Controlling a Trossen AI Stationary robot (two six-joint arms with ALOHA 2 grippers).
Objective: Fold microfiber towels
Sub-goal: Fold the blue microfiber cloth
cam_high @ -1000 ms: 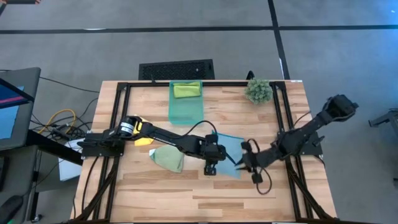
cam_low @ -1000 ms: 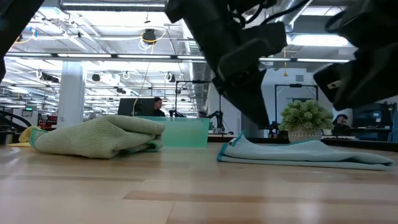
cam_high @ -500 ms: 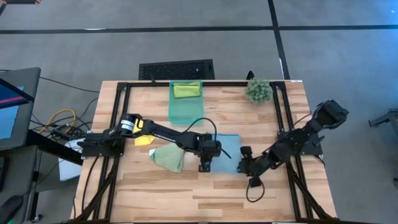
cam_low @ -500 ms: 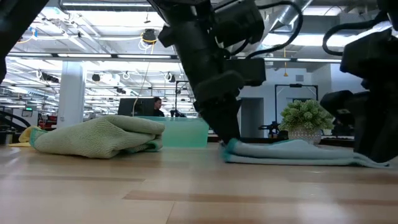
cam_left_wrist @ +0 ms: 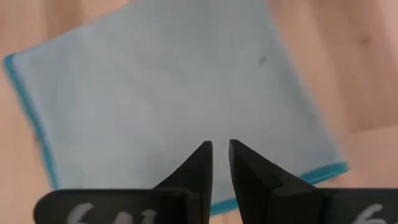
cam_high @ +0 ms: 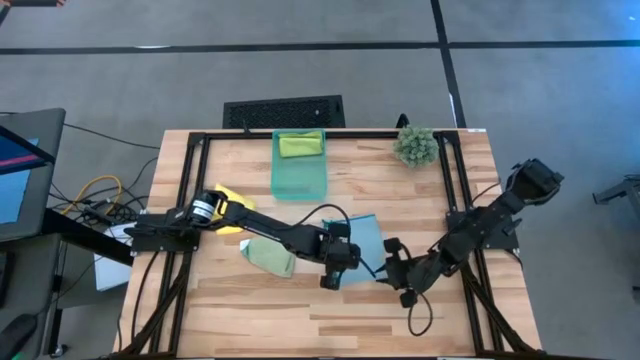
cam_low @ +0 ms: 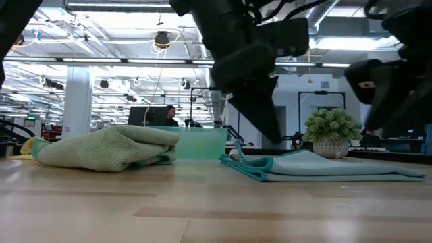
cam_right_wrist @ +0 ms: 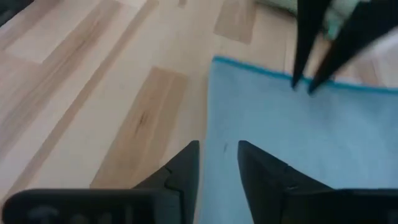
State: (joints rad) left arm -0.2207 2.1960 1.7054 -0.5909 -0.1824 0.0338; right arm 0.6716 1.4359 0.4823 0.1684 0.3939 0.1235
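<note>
Blue towel [cam_high: 360, 243] lies flat mid-table, just right of centre, teal hem showing; in low view [cam_low: 324, 166] it sits as a flat layered sheet w/ near-left corner curled up a bit. Left gripper [cam_high: 330, 281] hangs at towel's front-left corner, above the cloth. Left wrist view: fingers [cam_left_wrist: 200, 163] stand w/ only a thin slit between them, nothing in it, towel [cam_left_wrist: 168, 93] spread out below. Right gripper [cam_high: 388, 266] is at towel's front-right edge; right wrist view shows its fingers [cam_right_wrist: 186, 163] parted w/ a clear gap, nothing held, tips over the blue cloth [cam_right_wrist: 292, 130], left arm's fingertips visible farther off at the far hem.

Pale green towel [cam_high: 268, 254] is bunched in a lump left of the blue one, near but apart; low view [cam_low: 104, 148] shows it as a rumpled heap. Yellow towel [cam_high: 232, 198] lies at table's left side, partly under left arm. Lime towel [cam_high: 300, 144] sits inside bin [cam_high: 300, 178] at rear-centre. Plant [cam_high: 414, 145] stands at rear-right corner.
</note>
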